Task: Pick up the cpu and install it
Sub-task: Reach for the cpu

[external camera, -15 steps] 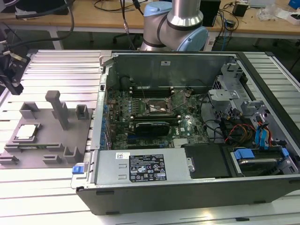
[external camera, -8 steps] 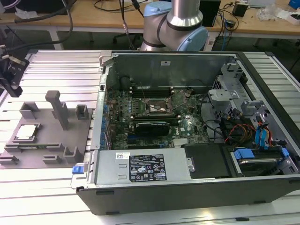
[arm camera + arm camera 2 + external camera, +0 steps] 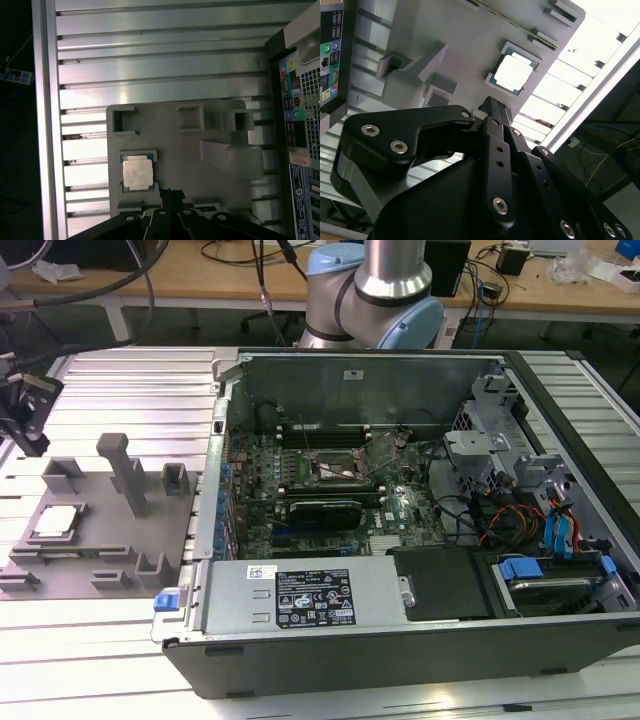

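Desk (image 3: 120,380) of ribbed aluminium slats carries everything; on it, toward the exterior view's right, lies an open computer case (image 3: 400,665), its motherboard (image 3: 320,495) exposed and a grey power supply (image 3: 300,598) along the near wall; a dark socket frame (image 3: 335,468) sits near the middle of the board. Behind the case rises the base of the robot arm (image 3: 385,285), silver and pale blue. Toward the exterior view's left a grey plastic fixture plate (image 3: 105,540) rests flat on the desk, studded with low blocks and one tall post (image 3: 125,475).

The black claw (image 3: 172,192) hangs over this plate; in both wrist views its fingertips are drawn together to a narrow point, and they grip nothing.

The cpu (image 3: 57,522) lies flat in a shallow square seat on the plate, on the side nearer the exterior view's left, its shiny silver top upward inside a thin darker rim. In the first wrist view the claw's tips stand just off one corner of the chip, not over its middle; in the second wrist view bare grey plate shows between the tips and the cpu, so the two are near but apart, not touching.
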Available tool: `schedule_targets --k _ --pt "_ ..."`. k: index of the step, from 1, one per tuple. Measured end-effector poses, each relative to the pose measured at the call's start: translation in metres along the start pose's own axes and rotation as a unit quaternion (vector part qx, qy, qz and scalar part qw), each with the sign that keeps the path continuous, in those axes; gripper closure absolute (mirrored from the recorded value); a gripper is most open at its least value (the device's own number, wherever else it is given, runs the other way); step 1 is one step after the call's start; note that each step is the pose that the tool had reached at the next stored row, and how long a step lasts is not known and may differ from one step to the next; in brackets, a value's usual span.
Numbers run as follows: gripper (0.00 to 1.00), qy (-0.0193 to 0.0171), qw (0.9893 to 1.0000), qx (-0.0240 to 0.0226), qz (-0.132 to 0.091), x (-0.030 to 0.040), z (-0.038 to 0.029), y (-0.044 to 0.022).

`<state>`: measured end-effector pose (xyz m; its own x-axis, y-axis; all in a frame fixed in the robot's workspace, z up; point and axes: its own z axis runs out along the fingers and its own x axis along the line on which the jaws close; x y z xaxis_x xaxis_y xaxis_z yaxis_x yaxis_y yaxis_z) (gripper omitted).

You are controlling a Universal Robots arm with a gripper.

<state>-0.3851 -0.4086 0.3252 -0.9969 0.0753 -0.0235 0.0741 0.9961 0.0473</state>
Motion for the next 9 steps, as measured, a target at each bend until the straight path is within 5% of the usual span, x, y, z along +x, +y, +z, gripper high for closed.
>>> schedule_targets --k 5,9 --pt "0.89 0.0003 1.0 0.0 0.0 0.0004 0.0105 -0.0005" --pt "0.89 0.0003 1.0 0.0 0.0 0.0005 0.0113 -0.0005"
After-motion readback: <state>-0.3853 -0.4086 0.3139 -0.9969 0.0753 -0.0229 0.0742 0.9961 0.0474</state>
